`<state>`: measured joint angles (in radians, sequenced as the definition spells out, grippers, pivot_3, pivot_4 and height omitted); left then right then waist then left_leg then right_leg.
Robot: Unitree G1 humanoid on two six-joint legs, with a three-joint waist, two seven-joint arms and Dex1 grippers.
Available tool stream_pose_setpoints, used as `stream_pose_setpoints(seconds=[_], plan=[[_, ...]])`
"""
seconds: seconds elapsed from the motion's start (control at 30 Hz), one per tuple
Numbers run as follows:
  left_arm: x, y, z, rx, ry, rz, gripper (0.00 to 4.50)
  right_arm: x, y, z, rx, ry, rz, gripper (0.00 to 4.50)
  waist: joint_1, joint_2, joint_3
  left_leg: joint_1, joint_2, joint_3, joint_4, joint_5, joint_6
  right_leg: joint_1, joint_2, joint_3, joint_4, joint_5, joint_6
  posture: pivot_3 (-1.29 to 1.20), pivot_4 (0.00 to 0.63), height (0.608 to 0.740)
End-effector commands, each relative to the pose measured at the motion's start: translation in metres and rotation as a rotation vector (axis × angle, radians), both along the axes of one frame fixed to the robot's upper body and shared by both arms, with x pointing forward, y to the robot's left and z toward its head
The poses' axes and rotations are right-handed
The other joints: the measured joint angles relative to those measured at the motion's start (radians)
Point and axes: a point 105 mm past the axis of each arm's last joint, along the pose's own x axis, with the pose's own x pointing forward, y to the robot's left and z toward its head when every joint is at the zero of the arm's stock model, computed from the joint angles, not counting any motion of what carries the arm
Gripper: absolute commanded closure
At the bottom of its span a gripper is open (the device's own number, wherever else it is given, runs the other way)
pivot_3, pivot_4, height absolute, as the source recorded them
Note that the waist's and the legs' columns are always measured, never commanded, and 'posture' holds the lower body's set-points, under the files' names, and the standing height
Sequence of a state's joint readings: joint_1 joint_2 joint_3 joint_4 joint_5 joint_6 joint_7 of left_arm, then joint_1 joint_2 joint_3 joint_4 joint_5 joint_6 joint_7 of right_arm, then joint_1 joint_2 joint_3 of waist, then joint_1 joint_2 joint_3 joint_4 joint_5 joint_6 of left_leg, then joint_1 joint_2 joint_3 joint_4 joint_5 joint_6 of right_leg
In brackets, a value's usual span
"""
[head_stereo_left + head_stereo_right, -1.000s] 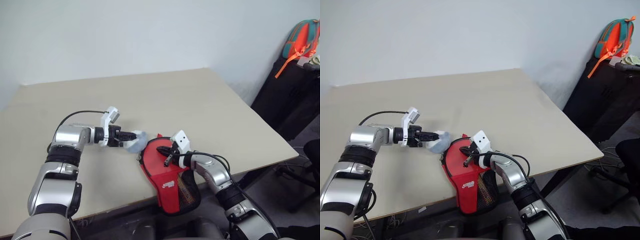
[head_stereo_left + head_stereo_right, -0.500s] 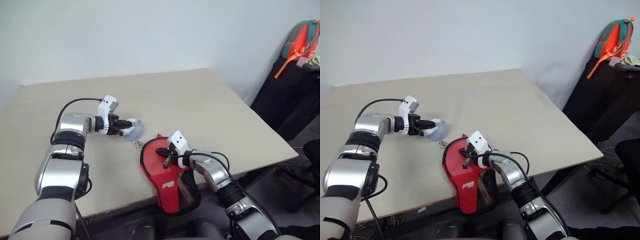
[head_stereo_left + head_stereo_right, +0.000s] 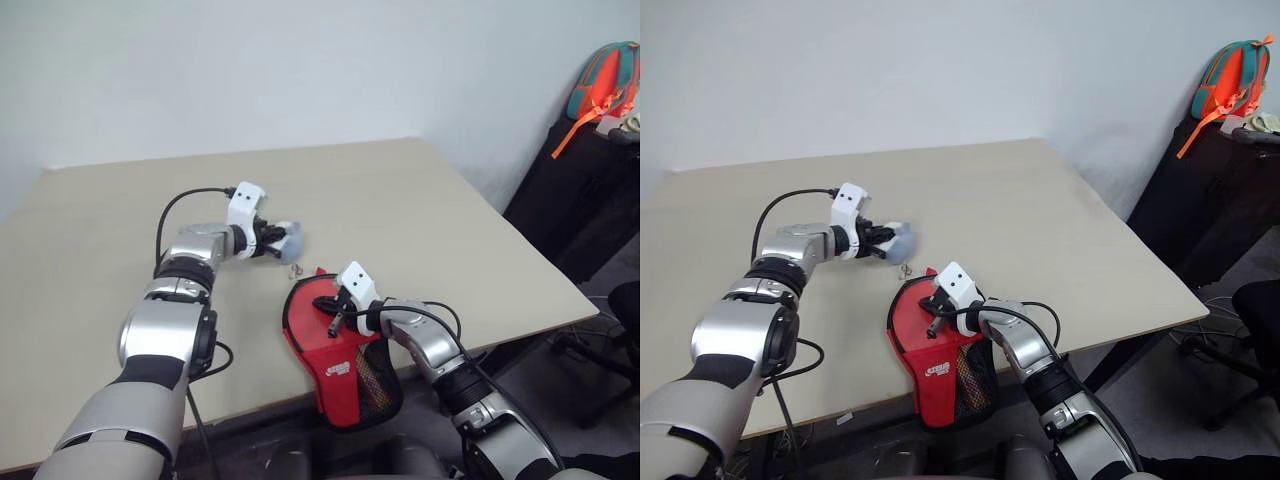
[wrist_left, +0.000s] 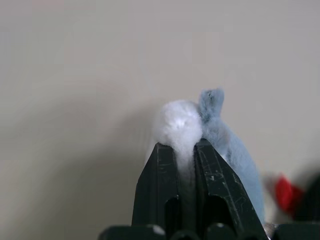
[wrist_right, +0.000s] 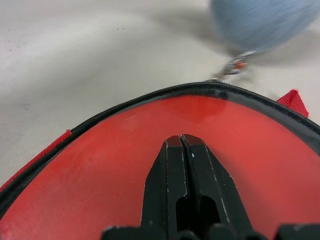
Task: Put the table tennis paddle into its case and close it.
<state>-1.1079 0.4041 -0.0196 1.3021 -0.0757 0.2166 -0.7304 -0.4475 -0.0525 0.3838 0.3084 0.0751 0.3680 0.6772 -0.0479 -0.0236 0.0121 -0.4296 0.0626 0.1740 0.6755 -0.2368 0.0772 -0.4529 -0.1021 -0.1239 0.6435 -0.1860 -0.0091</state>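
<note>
The red case [image 3: 335,350] lies flat at the table's front edge, its black mesh pocket end hanging over the edge. The table tennis paddle is hidden. My right gripper [image 3: 334,322] is shut and rests on the case's red top, seen close in the right wrist view [image 5: 182,140]. My left gripper [image 3: 280,242] is shut on a fluffy pale blue and white pom-pom [image 4: 180,125], just beyond the case's far tip. A small metal ring [image 3: 295,270] lies on the table between the pom-pom and the case's black-trimmed edge [image 5: 150,102].
The beige table [image 3: 400,200] stretches open beyond and to both sides of the case. Off its right edge stand dark furniture with an orange and teal backpack [image 3: 600,85] and a chair [image 3: 610,340].
My left gripper has carried the pom-pom away from the case's far tip, farther up the table and to the right, uncovering the metal ring. The case and right gripper have stayed put.
</note>
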Motion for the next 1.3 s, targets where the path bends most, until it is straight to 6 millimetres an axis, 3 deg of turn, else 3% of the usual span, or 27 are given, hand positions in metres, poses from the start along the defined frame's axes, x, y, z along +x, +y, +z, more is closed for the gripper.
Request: stream_pose_setpoints(seconds=[0.03, 0.3, 0.57, 0.83, 1.07, 1.3], plan=[[0.02, -0.012, 0.049, 0.018, -0.189, 0.025, 4.48, -0.018, -0.01, -0.042, -0.103, 0.139, 0.001, 4.5, 0.0, 0.0, 0.0, 0.0, 0.0, 0.0, 0.0, 0.0, 0.0, 0.0, 0.0, 0.0, 0.0, 0.0, 0.0, 0.0, 0.0, 0.715], [0.023, -0.068, 0.049, 0.013, -0.237, -0.067, 4.48, -0.019, -0.009, -0.044, -0.102, 0.146, -0.001, 4.5, 0.001, 0.0, 0.0, 0.0, 0.0, -0.002, 0.002, -0.002, 0.001, 0.002, 0.0, -0.001, 0.0, 0.0, 0.001, 0.0, 0.0, 0.715], [0.004, -0.115, 0.032, 0.009, -0.229, -0.292, 4.48, -0.02, -0.011, -0.044, -0.103, 0.146, -0.002, 4.5, 0.001, 0.001, 0.0, 0.0, 0.0, -0.003, 0.003, -0.003, 0.002, 0.003, 0.0, -0.002, 0.0, -0.001, 0.001, 0.0, 0.0, 0.715], [-0.044, -0.116, -0.004, 0.0, -0.042, -0.718, 4.48, -0.027, -0.026, -0.044, -0.123, 0.166, 0.02, 4.5, 0.001, 0.005, 0.0, 0.0, 0.001, -0.004, 0.009, -0.008, 0.005, 0.005, 0.0, -0.002, 0.0, -0.002, 0.003, 0.0, 0.0, 0.715], [-0.063, -0.106, -0.01, -0.031, 0.011, -0.849, 4.48, -0.027, -0.041, -0.043, -0.143, 0.172, 0.006, 4.5, 0.002, 0.007, -0.001, 0.001, 0.001, -0.005, 0.017, -0.014, 0.009, 0.007, -0.002, -0.003, 0.0, -0.005, 0.003, 0.0, 0.0, 0.715], [-0.07, -0.108, -0.013, -0.061, 0.036, -0.884, 2.18, -0.025, -0.054, -0.02, -0.155, 0.124, 0.02, 4.5, 0.003, 0.009, -0.001, 0.0, 0.0, -0.008, 0.019, -0.016, 0.012, 0.008, -0.004, -0.004, 0.0, -0.006, 0.004, 0.0, 0.0, 0.715]])
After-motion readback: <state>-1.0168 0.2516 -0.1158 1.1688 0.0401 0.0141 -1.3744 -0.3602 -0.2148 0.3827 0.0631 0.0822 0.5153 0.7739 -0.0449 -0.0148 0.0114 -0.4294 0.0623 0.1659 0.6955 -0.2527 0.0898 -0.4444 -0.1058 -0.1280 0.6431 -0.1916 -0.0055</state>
